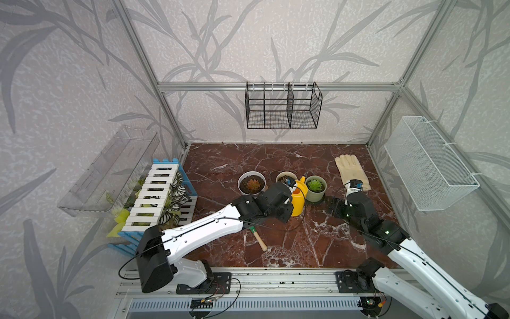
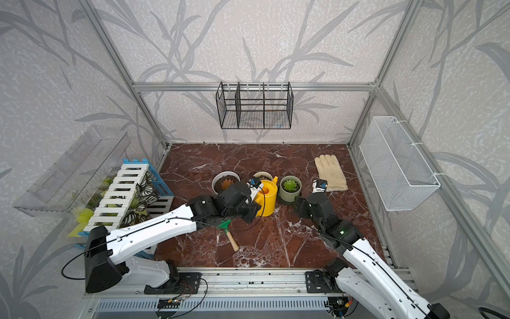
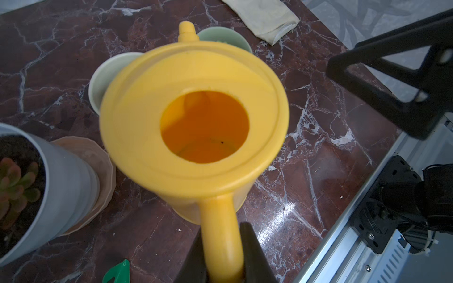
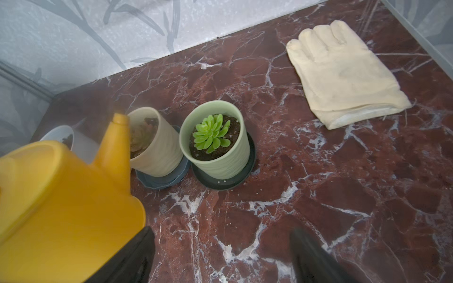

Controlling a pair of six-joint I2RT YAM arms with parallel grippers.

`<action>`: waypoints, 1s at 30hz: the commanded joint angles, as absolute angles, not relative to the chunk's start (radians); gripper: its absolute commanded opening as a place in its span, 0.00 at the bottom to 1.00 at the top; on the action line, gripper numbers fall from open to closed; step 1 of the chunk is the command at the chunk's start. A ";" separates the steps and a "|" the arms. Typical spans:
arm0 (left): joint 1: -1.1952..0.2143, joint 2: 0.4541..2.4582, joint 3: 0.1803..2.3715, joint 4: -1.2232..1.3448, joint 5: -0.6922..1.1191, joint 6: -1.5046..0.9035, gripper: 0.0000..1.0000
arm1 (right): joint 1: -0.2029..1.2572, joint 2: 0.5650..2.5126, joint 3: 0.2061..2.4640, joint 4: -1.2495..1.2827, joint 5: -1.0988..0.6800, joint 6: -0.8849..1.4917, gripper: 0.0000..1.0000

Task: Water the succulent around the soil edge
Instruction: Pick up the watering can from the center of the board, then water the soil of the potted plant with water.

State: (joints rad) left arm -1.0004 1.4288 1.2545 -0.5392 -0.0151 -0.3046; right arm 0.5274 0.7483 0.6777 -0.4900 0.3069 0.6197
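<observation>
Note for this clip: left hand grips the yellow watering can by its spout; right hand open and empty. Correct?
Wrong part: the left hand grips the yellow watering can by its handle, as the left wrist view shows. The right hand is open and empty, as stated.

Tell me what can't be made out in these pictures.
- Water in the can: the left wrist view shows only a dim orange inside, level unclear.
- Plant in the middle pot: dim, partly behind the spout in the right wrist view, half covered by the left arm in both top views.
- Blade of the trowel: mostly under that arm in both top views, cut off by the edge in the left wrist view.
</observation>
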 commanded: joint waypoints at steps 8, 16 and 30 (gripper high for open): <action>-0.999 1.663 1.566 -0.837 0.001 -0.181 0.00 | 0.460 0.725 0.658 -0.515 0.305 0.640 0.88; -0.992 1.761 1.681 -0.920 0.005 -0.182 0.00 | 0.417 0.713 0.647 -0.508 0.284 0.631 0.88; -1.009 1.825 1.783 -0.963 0.118 -0.198 0.00 | 0.377 0.712 0.625 -0.487 0.246 0.632 0.88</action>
